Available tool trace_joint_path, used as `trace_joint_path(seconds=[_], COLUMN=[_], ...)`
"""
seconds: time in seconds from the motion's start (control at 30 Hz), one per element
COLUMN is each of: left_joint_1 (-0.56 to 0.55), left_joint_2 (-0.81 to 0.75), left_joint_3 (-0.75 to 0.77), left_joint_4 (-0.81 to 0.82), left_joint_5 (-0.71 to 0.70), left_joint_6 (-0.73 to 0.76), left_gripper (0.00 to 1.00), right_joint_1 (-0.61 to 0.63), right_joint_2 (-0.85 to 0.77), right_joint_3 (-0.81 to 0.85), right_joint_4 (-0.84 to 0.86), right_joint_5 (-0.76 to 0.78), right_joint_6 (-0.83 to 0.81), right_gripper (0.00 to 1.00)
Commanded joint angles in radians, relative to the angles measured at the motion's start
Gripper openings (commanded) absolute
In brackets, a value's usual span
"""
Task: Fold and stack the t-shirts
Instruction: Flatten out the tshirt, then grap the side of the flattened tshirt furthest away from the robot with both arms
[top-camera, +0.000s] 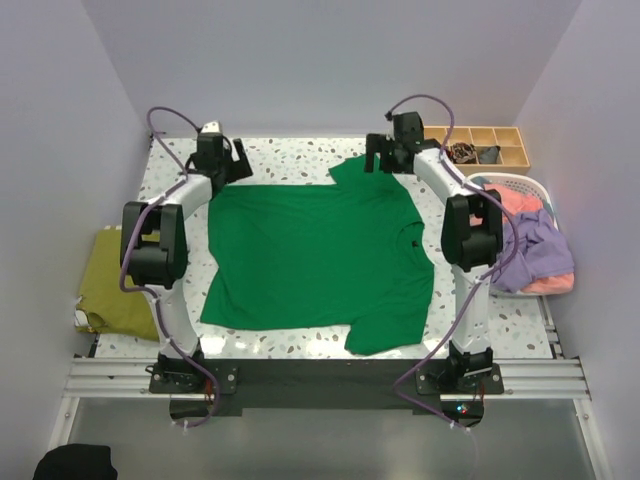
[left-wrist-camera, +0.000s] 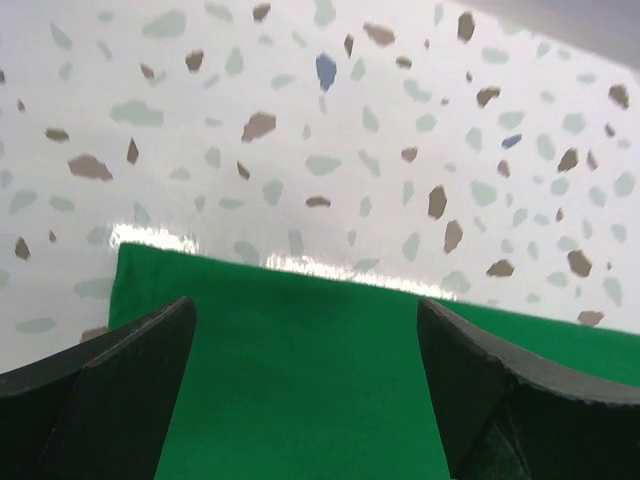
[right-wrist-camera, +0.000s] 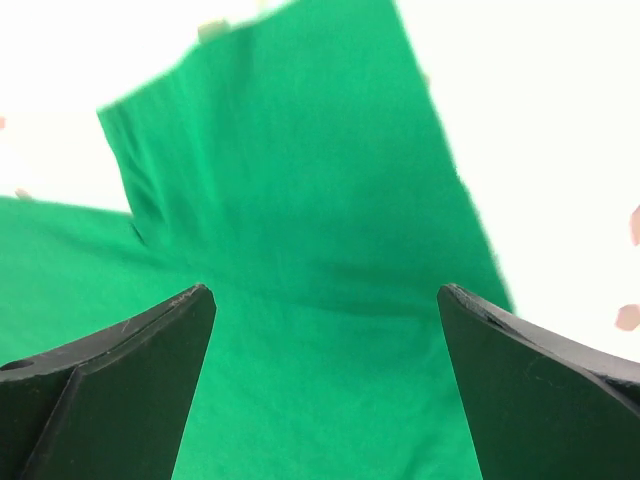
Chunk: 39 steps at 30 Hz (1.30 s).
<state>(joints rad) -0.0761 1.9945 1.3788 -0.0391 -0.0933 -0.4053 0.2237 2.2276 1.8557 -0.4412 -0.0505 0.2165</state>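
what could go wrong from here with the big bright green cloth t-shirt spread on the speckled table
1. The right gripper hangs open over the far sleeve of the bright green t-shirt, where a crease shows. Closing there may catch only the sleeve, so the body could lag and bunch.
2. The left gripper is open right at the shirt's corner, so a shallow pinch might slip off.
3. The olive-yellow shirt lies at the left edge of the table. A wide arm swing might knock it down.
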Motion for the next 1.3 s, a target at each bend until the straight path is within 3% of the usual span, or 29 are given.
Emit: trace_joint_path(seconds=[0.0, 0.23, 0.37, 0.77, 0.97, 1.27], left_joint_1=[0.061, 0.14, 0.154, 0.167, 0.167, 0.159], left_joint_2=[0.016, 0.141, 0.185, 0.217, 0.199, 0.179], left_joint_3=[0.127, 0.193, 0.189, 0.137, 0.066, 0.002], left_joint_4=[-0.002, -0.013, -0.015, 0.022, 0.056, 0.078], left_joint_5=[-0.017, 0.082, 0.089, 0.139, 0.188, 0.236], left_joint_6=[0.011, -0.01, -0.007, -0.013, -0.044, -0.069], left_gripper=[0.97, 0.97, 0.96, 0.96, 0.89, 0.81], right_joint_1=[-0.041, -0.087, -0.095, -0.106, -0.101, -0.08], right_joint_2=[0.056, 0.248, 0.331, 0.461, 0.488, 0.495], right_joint_3=[0.218, 0.483, 0.549, 0.632, 0.639, 0.613], right_joint_4=[-0.011, -0.044, -0.039, -0.028, -0.065, -0.103], right_joint_5=[0.032, -0.067, -0.092, -0.19, -0.235, -0.285], right_joint_6=[0.014, 0.058, 0.061, 0.089, 0.095, 0.06], right_gripper=[0.99, 0.99, 0.99, 0.98, 0.95, 0.81])
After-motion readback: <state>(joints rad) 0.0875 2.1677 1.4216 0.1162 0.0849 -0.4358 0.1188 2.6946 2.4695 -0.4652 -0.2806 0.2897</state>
